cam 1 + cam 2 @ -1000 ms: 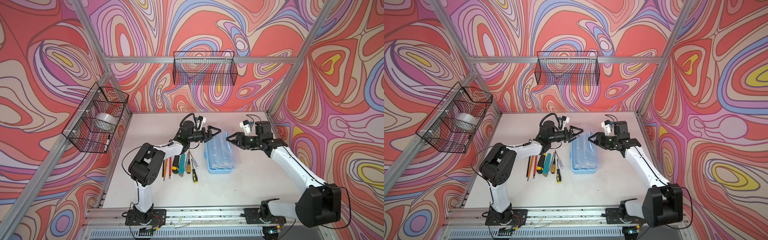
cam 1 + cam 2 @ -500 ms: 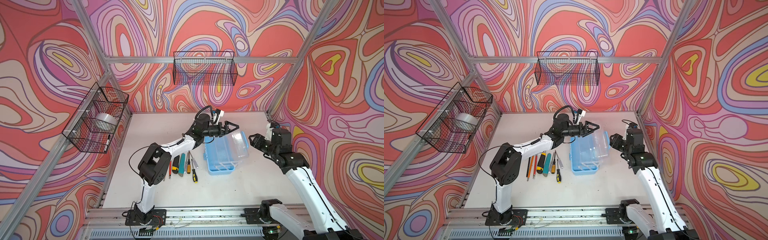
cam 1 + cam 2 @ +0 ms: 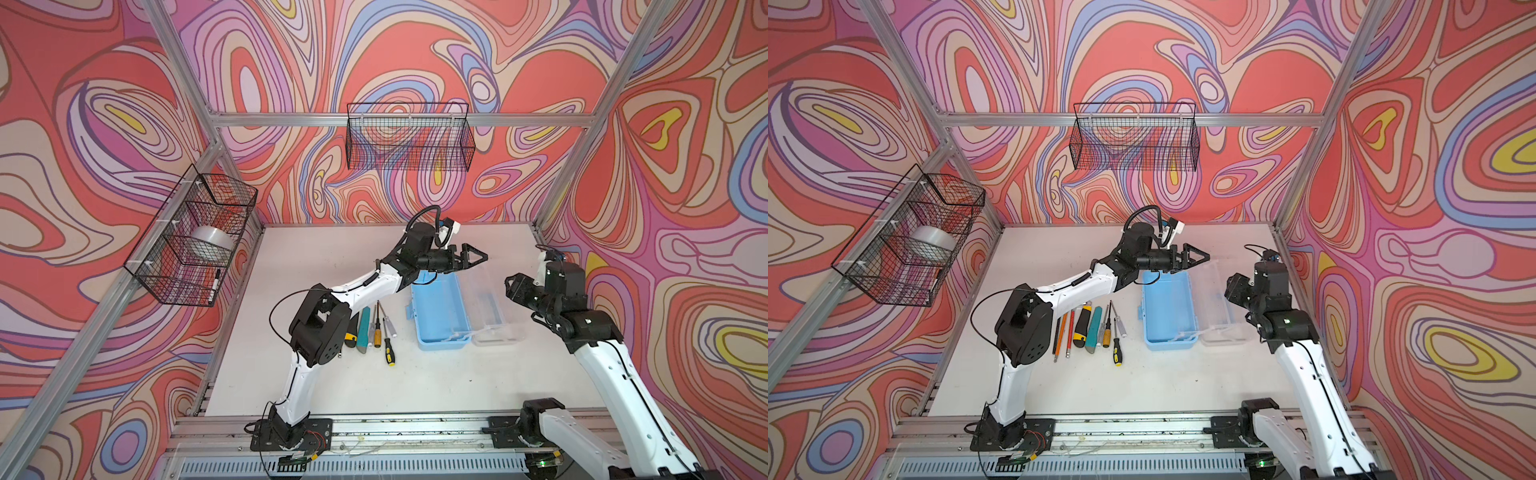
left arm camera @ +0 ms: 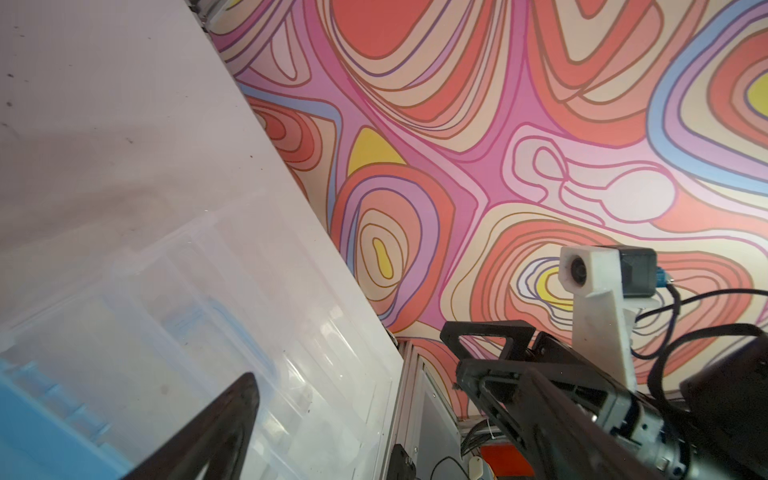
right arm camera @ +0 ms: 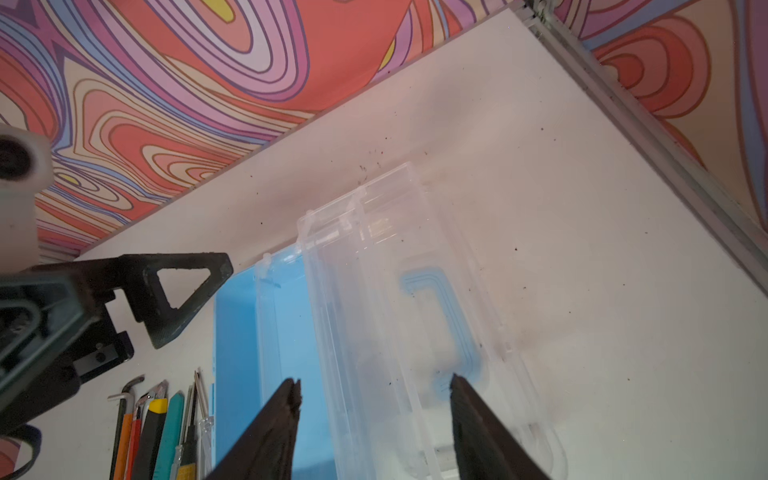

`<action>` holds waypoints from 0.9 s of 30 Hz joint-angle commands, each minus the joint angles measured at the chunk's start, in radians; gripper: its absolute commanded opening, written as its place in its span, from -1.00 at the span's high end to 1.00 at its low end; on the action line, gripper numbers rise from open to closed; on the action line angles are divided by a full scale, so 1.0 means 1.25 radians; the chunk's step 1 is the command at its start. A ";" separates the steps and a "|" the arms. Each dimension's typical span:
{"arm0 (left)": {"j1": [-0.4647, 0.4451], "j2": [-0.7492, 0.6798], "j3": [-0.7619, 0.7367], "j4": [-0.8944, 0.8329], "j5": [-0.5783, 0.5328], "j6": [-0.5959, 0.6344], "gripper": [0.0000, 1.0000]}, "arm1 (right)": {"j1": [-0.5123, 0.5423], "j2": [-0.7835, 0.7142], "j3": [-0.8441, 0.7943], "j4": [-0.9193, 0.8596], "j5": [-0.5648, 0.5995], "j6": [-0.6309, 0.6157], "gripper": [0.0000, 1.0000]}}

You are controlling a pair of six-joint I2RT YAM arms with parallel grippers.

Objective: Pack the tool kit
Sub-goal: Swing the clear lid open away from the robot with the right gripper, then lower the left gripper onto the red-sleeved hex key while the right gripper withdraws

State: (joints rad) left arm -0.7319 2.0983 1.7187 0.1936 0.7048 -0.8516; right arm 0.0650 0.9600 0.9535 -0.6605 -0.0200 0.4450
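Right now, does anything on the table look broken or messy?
Nothing looks broken. The blue box lies open, its clear lid flat beside it, and the tools lie in a neat row. Only small dark specks dot the table near the lid.

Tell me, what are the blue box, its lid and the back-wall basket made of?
Blue box: probably moulded plastic, matte, evenly light blue, rounded corners. Lid: clear glossy plastic; the table shows through. Basket: likely black-coated metal wire, a thin open grid.
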 commanded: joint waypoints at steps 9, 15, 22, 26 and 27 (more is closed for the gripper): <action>0.082 -0.339 -0.312 -0.274 -0.367 0.246 -0.90 | 0.094 0.035 0.012 0.037 -0.038 0.016 -0.09; 0.130 -0.516 -0.507 -0.418 -0.583 0.276 -0.79 | 0.363 0.134 0.026 0.074 0.089 0.086 0.03; 0.146 -0.649 -0.648 -0.548 -0.747 0.231 -0.73 | 0.485 0.247 0.027 0.158 0.072 0.111 0.06; 0.162 -0.685 -0.696 -0.592 -0.772 0.218 -0.69 | 0.501 0.285 0.019 0.204 0.052 0.126 0.07; 0.163 -0.689 -0.704 -0.597 -0.779 0.217 -0.65 | 0.504 0.296 0.020 0.206 0.053 0.129 0.08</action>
State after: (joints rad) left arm -0.5362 1.2610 0.8608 -0.4637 -0.1856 -0.5613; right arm 0.6792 1.3037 0.9722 -0.4629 0.0525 0.5793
